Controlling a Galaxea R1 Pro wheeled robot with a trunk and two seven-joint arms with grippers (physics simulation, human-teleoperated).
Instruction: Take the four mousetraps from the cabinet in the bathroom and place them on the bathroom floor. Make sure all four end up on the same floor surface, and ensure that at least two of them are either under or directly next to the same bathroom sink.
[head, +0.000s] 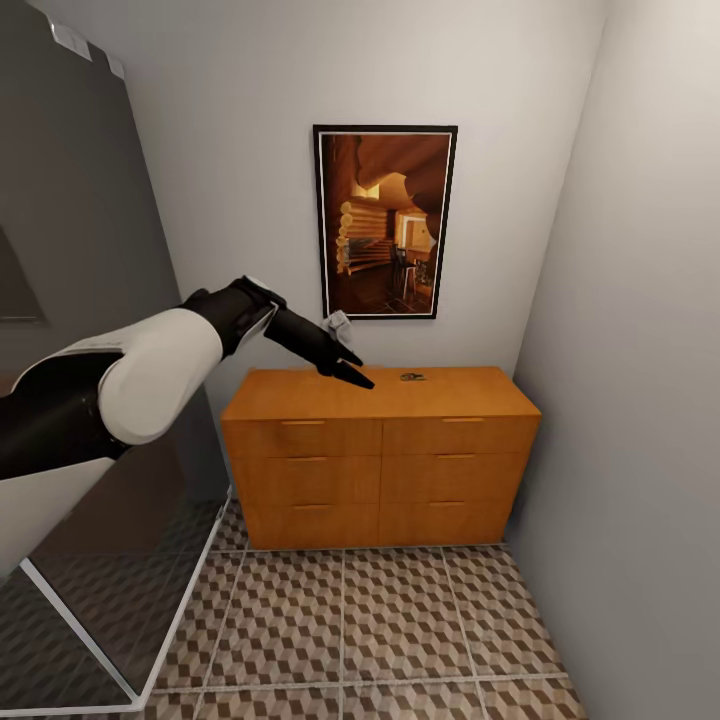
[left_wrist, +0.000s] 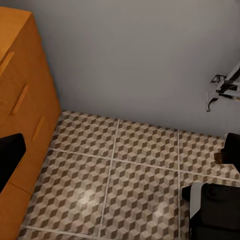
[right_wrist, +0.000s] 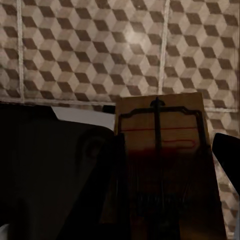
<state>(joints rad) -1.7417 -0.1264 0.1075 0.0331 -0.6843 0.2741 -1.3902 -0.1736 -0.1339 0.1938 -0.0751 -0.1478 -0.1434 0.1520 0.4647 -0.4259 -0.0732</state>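
Note:
One mousetrap (head: 412, 377) lies flat on the top of the orange-brown cabinet (head: 380, 470), towards its right half. My left gripper (head: 350, 371) hovers in front of the cabinet, over the floor. In the left wrist view its fingers (left_wrist: 10, 155) stand wide apart, open, with nothing between them. My right gripper (right_wrist: 170, 150) is shut on another mousetrap (right_wrist: 160, 145), a tan board with a black spring bar and a red patch, held above the cube-patterned bathroom floor (right_wrist: 100, 45).
A framed picture (head: 385, 220) hangs on the wall above the cabinet. A grey wall (head: 640, 400) closes the right side and a dark glass panel (head: 90, 560) the left. Tiled floor (head: 380, 630) lies in front of the drawers.

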